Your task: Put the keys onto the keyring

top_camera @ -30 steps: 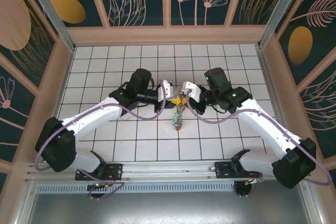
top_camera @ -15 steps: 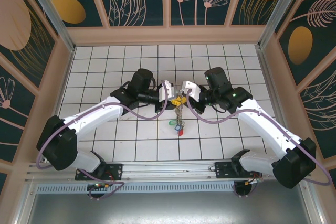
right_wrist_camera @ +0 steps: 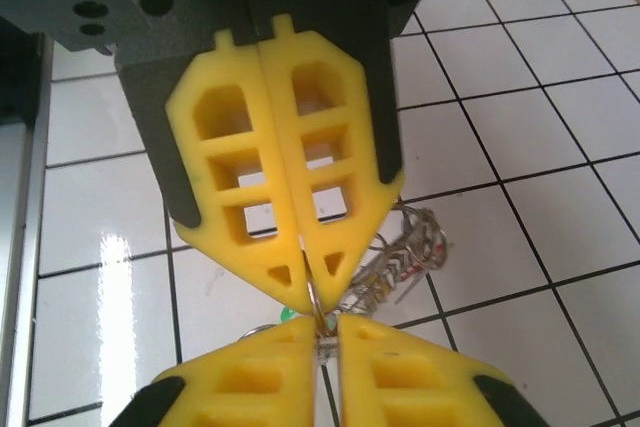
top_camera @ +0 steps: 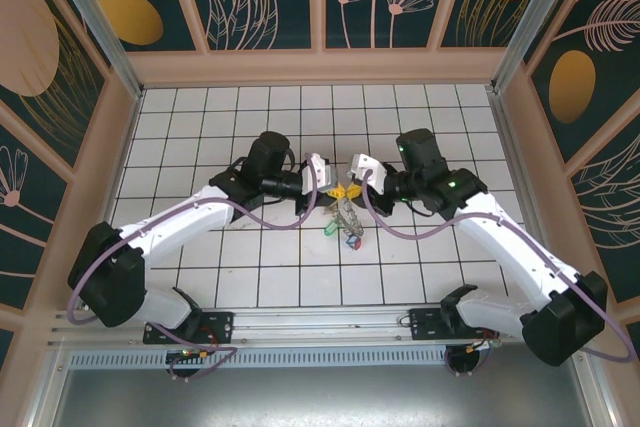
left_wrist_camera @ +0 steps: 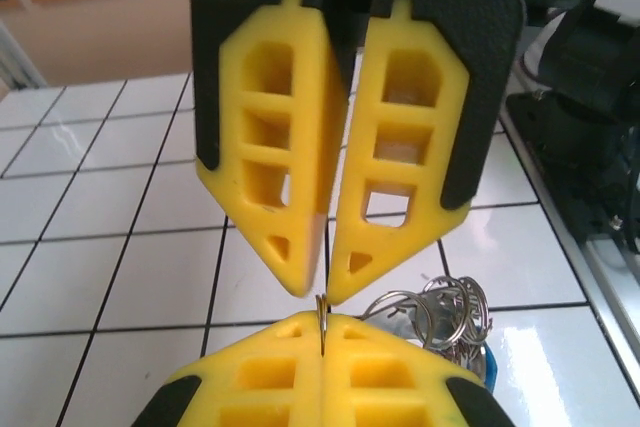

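Note:
My two grippers meet tip to tip above the middle of the tiled floor. The left gripper (top_camera: 336, 190) (left_wrist_camera: 323, 335) is shut on the keyring (left_wrist_camera: 322, 315), a thin metal ring seen edge-on between its yellow fingers. The right gripper (top_camera: 351, 185) (right_wrist_camera: 328, 335) faces it with its jaws a narrow gap apart, and the same ring (right_wrist_camera: 314, 299) runs into that gap. Below them hangs a chain-like bunch with the keys (top_camera: 347, 231) (right_wrist_camera: 408, 255) (left_wrist_camera: 452, 315) and their green, red and blue tags.
White tiles (top_camera: 200, 127) cover the floor, with free room on every side of the grippers. Patterned walls (top_camera: 320, 7) and a wooden rim enclose it. Purple cables (top_camera: 285, 222) loop under both forearms.
The right gripper's jaws have parted a little. The hanging bunch of keys has swung to the right. The left gripper has closed further.

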`<state>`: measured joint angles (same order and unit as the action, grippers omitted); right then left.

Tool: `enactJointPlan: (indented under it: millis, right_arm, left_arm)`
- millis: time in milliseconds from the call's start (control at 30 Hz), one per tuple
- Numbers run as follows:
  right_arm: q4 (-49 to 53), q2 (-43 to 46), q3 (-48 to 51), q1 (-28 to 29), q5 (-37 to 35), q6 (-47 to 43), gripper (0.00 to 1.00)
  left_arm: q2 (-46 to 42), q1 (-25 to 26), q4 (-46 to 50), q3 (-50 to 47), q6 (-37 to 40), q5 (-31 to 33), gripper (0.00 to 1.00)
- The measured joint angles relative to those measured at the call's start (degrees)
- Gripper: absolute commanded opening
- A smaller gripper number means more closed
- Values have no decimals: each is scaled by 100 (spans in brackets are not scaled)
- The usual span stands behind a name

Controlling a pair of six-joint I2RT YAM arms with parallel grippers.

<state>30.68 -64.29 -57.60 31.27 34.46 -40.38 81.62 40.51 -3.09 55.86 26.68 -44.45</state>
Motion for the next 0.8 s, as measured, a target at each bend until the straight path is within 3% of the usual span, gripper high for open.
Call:
enactJointPlan:
  millis: [300,800]
  right_arm:
    - [-2,354,52,-321,579,-4,22]
    - [-44,236,129,-308,767,-28,29]
  left_arm:
    - [-162,-7,-839,-319,-302,-614,0]
    - [-162,-28,-1609,-586,-911,-761,0]
